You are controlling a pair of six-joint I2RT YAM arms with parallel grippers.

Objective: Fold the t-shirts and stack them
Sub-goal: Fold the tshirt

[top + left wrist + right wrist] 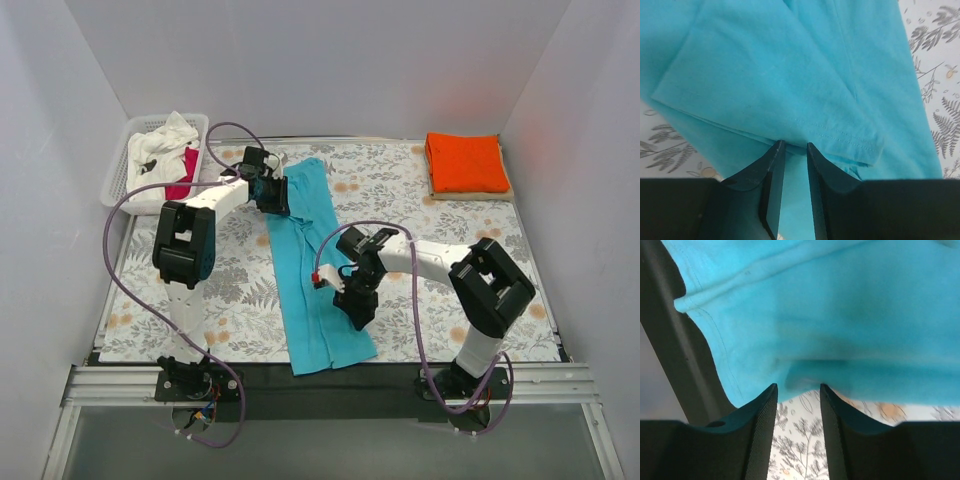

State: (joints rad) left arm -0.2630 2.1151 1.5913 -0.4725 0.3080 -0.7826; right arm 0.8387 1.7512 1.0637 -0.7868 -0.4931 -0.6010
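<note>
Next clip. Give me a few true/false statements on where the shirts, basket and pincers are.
1. The teal shirt lies as a long strip on the table. True.
2. The orange shirt is in the basket. False: it lies folded at the far right; the basket holds a white shirt and a pink shirt.
3. The left pincer and right pincer are both at the teal shirt. True.
4. The basket stands far right. False: far left.

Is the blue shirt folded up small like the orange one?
Only partly folded. The teal shirt lies as a long narrow strip with a sleeve turned in, while the orange shirt is a compact square.
</note>
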